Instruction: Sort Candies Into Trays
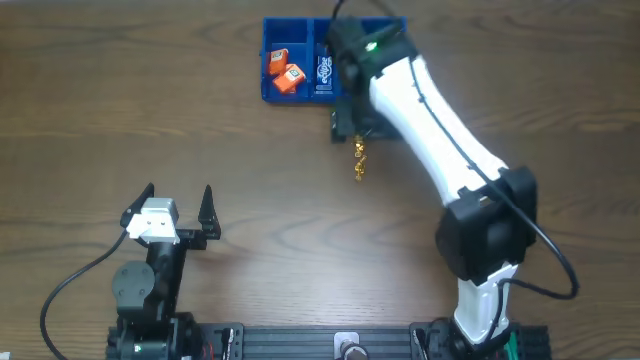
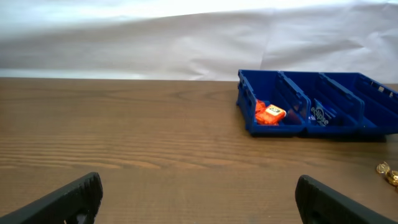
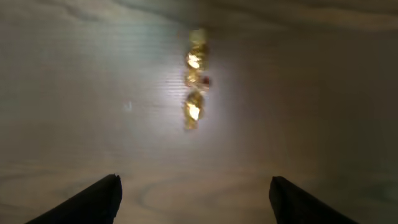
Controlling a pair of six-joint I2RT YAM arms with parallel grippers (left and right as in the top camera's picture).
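Note:
A blue tray [image 1: 268, 58] with three compartments stands at the table's far side; its left compartment holds two orange candies [image 1: 283, 68], its middle one a blue-wrapped candy [image 1: 324, 70]. The tray [image 2: 348, 93] and orange candies [image 2: 269, 113] appear in the left wrist view too. Gold-wrapped candies [image 1: 359, 160] lie in a short row on the wood just in front of the tray. My right gripper [image 3: 194, 196] hangs open above the gold candies [image 3: 194, 78]. My left gripper [image 1: 178, 205] rests open near its base, holding nothing.
Bare wooden table [image 1: 150, 110] spreads to the left and front of the tray. The right arm's white link [image 1: 430, 120] crosses over the tray's right compartment. A white backdrop [image 2: 155, 43] stands behind the table.

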